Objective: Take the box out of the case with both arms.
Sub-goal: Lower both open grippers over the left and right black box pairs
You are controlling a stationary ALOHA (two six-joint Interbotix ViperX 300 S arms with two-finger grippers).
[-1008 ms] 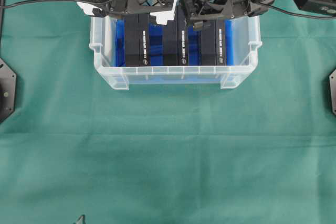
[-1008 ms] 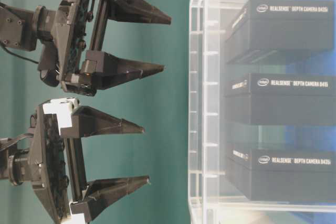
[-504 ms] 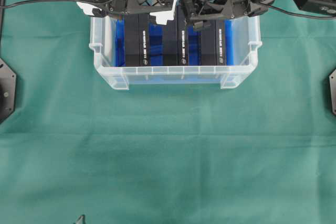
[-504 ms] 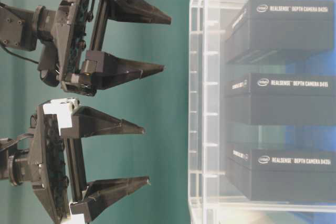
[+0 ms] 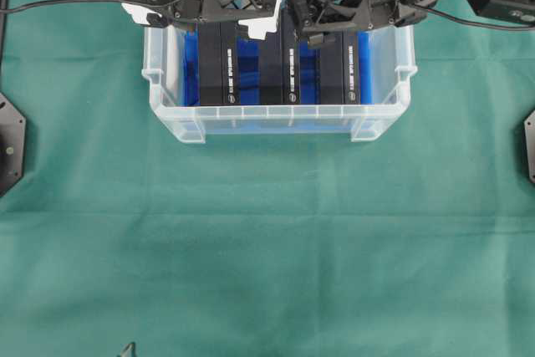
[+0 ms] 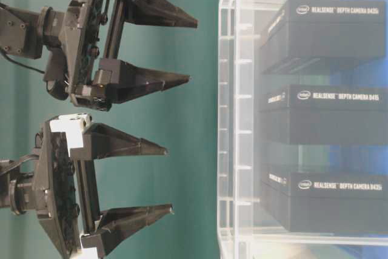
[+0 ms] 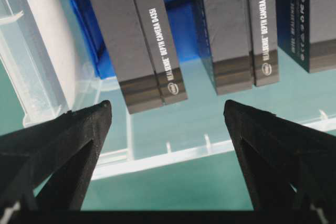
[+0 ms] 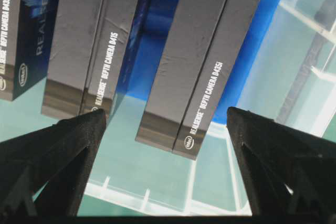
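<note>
You've got both hands parked above the far end of the case (image 5: 276, 119), left hand (image 6: 159, 178) and right hand (image 6: 189, 51) each spread wide and holding nothing, which makes sense since the boxes are too broad for narrow jaws. The three black boxes stand on edge side by side on the blue liner (image 5: 247, 56), and I'd guess you go for the left box (image 7: 143, 35) or the right box (image 8: 202, 61).

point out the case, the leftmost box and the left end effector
case (image 5: 276, 119), overhead view, near rim
leftmost box (image 5: 217, 64), overhead view, top face
left end effector (image 7: 165, 129), left wrist view, gap midway between its fingertips
</note>
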